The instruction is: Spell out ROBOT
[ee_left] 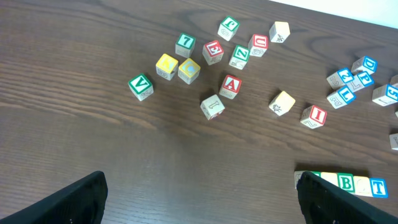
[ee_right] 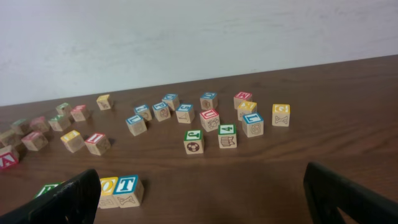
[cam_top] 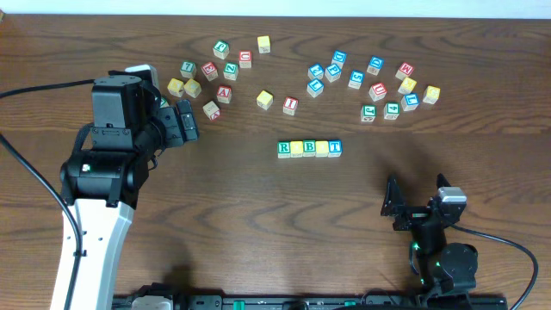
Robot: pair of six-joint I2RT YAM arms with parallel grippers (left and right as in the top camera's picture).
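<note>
Five cubes stand touching in a row at mid-table: green R (cam_top: 284,148), a yellow cube (cam_top: 297,148), green B (cam_top: 309,148), a second yellow cube (cam_top: 322,148) and blue T (cam_top: 335,148). The left wrist view catches B (ee_left: 345,182) and T (ee_left: 378,185) at its lower right, partly behind a finger. In the right wrist view the yellow O (ee_right: 107,185) and T (ee_right: 126,184) sit at the lower left. My left gripper (cam_top: 185,120) is open and empty, left of the row. My right gripper (cam_top: 393,207) is open and empty, near the front right.
Loose cubes lie in two groups at the back, one on the left (cam_top: 211,73) and one on the right (cam_top: 370,82). A yellow cube (cam_top: 264,100) and a red I cube (cam_top: 290,104) sit just behind the row.
</note>
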